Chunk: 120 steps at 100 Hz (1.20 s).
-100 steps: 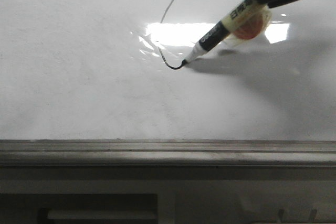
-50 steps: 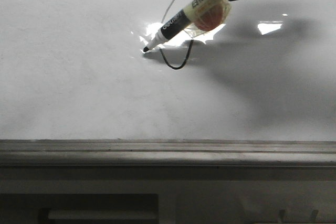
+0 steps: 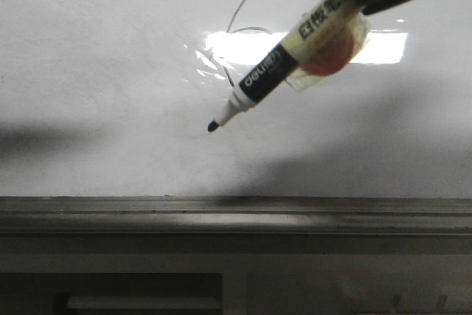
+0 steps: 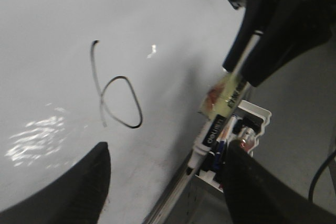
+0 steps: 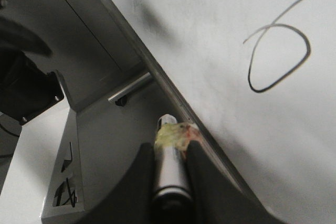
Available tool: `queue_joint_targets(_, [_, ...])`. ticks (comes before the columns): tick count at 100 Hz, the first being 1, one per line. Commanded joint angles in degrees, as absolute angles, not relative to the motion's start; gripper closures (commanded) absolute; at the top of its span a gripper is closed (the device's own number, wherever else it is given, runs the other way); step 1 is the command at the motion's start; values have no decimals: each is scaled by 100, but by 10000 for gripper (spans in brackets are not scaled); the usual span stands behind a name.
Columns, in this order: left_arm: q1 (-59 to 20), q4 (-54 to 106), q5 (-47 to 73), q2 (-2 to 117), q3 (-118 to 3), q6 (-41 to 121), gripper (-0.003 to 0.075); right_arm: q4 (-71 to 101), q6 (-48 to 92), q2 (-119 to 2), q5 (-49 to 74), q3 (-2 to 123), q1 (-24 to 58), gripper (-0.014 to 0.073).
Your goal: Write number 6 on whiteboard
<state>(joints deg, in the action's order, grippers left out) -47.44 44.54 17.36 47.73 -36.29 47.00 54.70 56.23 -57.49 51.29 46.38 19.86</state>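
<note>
The marker (image 3: 284,71) has lifted off the whiteboard (image 3: 110,108); half a second ago its tip sat at the loop's closing point, and now it hangs in the air nearer the camera. The 6 (image 4: 113,90) stands finished, stroke and closed loop, so the writing looks done. The right fingers (image 5: 170,169) clamp the marker. The left fingers (image 4: 163,182) are spread wide, empty.

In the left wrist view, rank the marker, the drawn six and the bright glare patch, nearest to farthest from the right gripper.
1. marker: clamped in the right gripper.
2. number 6: mid-board, toward the left arm's side.
3. glare patch: beyond the 6, farthest.
</note>
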Motion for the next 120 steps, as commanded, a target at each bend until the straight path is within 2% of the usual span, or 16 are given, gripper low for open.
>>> queue_joint_targets(1, [-5175, 4499, 1354, 5330, -4154, 4886, 301, 5632, 5498, -5651, 5258, 5074, 1993, 638])
queue_joint_targets(22, [-5707, 4043, 1267, 6482, -4770, 4896, 301, 5499, 5316, -5651, 5396, 5445, 1993, 638])
queue_joint_targets(53, [-5708, 4043, 1082, 6735, -4975, 4896, 313, 5360, 5249, -5651, 5504, 5502, 1993, 638])
queue_joint_targets(70, [-5708, 4006, 1082, 6735, -4975, 4896, 437, 5360, 5249, -5651, 5504, 5502, 1993, 638])
queue_joint_targets(98, [-5708, 3990, 1082, 6735, -4975, 4896, 743, 5360, 5249, -5651, 5525, 5502, 1993, 638])
queue_joint_targets(103, [-5708, 3991, 1082, 6735, -4975, 4896, 741, 5360, 5249, -5651, 5525, 5502, 1993, 634])
queue_joint_targets(113, [-5708, 3991, 1059, 6735, -4975, 4896, 741, 5360, 5288, -5651, 5640, 5502, 1993, 547])
queue_joint_targets(120, [-5708, 3991, 1014, 6735, -4975, 4896, 741, 5360, 5288, -5651, 5656, 5502, 1993, 410])
